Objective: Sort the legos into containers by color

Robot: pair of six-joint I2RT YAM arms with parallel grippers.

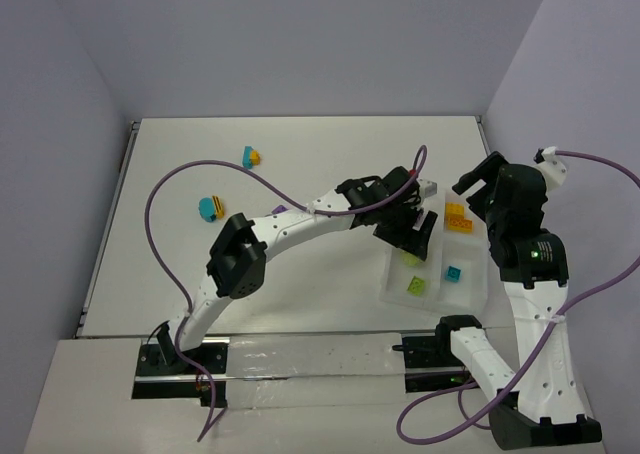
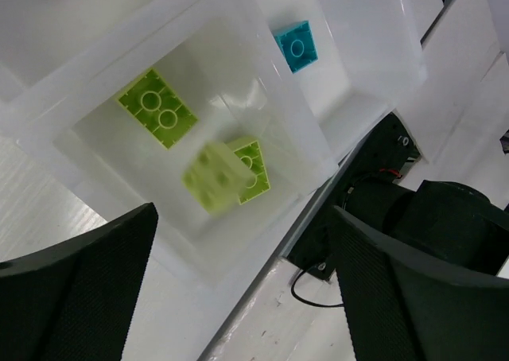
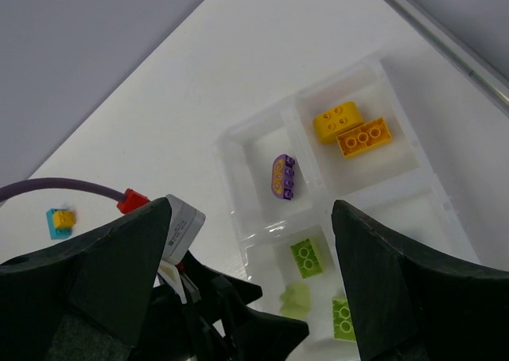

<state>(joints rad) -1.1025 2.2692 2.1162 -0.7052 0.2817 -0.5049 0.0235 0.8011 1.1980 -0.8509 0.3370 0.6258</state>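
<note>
Top cam is mounted high up behind the arm bases [image 1: 165,359], which sit at the bottom edge. It looks down + fwd, so the whole white surface [image 1: 330,149] and the walls fit in, the widest view by far. Left wrist cam hangs v close over the tray [image 2: 87,59], facing nearly straight down btwn its own jaws, and it sees mostly one compartment w/ the lime bricks [image 2: 151,110]. Right wrist cam sits further back, angled down across all four compartments. All 3 views share the tray, and both wrist cams catch the lime bricks.
</note>
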